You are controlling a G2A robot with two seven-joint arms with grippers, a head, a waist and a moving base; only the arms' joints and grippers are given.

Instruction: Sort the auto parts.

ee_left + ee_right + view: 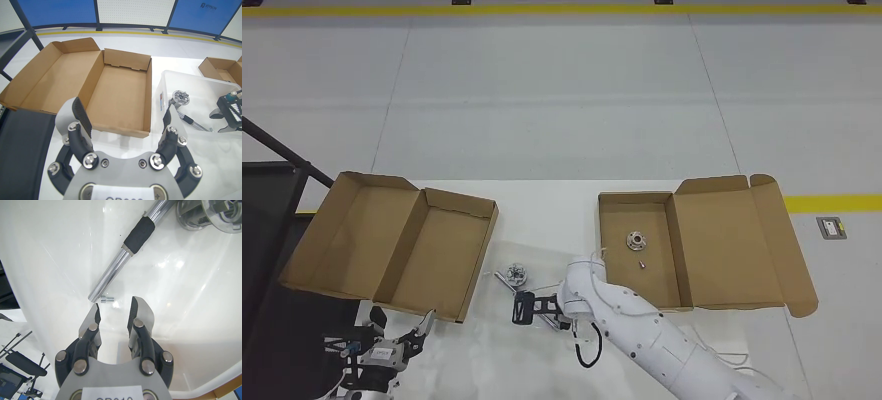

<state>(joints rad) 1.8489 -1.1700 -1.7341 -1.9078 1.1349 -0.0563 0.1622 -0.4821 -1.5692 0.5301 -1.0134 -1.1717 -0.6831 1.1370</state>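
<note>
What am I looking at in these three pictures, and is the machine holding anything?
It is a two-armed robot sorting auto parts. One picture looks down from above; the other two come from cameras on its wrists. On the table stand two open cardboard boxes, the left box and the right box, which holds a round metal part. Between them a clear bin holds another round part, a chrome rod and a small bolt. The right pincer hangs open by that bolt; the left pincer is open too. Neither holds anything.
</note>
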